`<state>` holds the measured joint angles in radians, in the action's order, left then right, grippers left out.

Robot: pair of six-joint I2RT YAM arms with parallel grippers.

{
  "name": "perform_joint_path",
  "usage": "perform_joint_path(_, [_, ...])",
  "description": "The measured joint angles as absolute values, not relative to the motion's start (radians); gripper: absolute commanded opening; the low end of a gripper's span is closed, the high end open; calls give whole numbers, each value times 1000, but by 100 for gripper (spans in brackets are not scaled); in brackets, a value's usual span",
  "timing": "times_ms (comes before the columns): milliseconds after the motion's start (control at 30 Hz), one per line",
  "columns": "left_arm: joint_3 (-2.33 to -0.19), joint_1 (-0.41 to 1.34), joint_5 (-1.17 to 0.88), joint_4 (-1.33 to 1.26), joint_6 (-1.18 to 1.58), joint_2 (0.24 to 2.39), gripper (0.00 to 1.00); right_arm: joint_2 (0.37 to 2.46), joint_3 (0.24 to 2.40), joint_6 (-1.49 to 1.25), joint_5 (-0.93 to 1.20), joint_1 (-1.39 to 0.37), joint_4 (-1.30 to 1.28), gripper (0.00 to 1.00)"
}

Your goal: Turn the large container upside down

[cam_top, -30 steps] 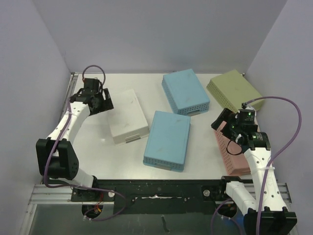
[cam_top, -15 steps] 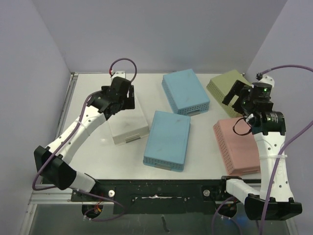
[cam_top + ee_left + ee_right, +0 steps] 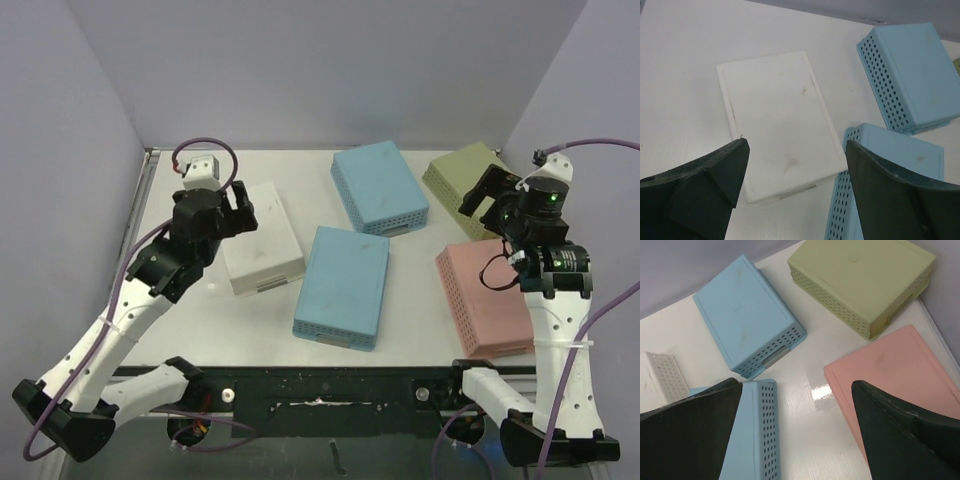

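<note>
Five perforated containers lie bottom-up on the white table, all of similar size: white (image 3: 260,237) (image 3: 777,120), near blue (image 3: 343,285) (image 3: 905,147) (image 3: 757,435), far blue (image 3: 379,186) (image 3: 912,70) (image 3: 742,310), green (image 3: 450,172) (image 3: 860,280) and pink (image 3: 490,300) (image 3: 890,375). My left gripper (image 3: 240,208) (image 3: 796,145) is open and empty, raised above the white container. My right gripper (image 3: 482,195) (image 3: 796,385) is open and empty, raised over the gap between the pink, green and blue containers.
Grey walls (image 3: 300,70) close the table at the back and both sides. The pink container lies close to the right wall. The black rail (image 3: 320,385) with the arm bases runs along the near edge.
My left arm lifted and turned over the white container. My right gripper rose off the pink container's far end and moved back toward the green one.
</note>
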<state>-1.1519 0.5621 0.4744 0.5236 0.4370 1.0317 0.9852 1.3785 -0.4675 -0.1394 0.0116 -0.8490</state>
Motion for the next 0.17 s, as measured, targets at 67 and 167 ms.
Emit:
perform_joint_path(67, [-1150, 562, 475, 511, 443, 1042, 79, 984, 1360, -471, -139, 12, -844, 98])
perform_joint_path(167, [-1150, 562, 479, 505, 451, 1069, 79, 978, 1319, -480, -139, 12, -837, 98])
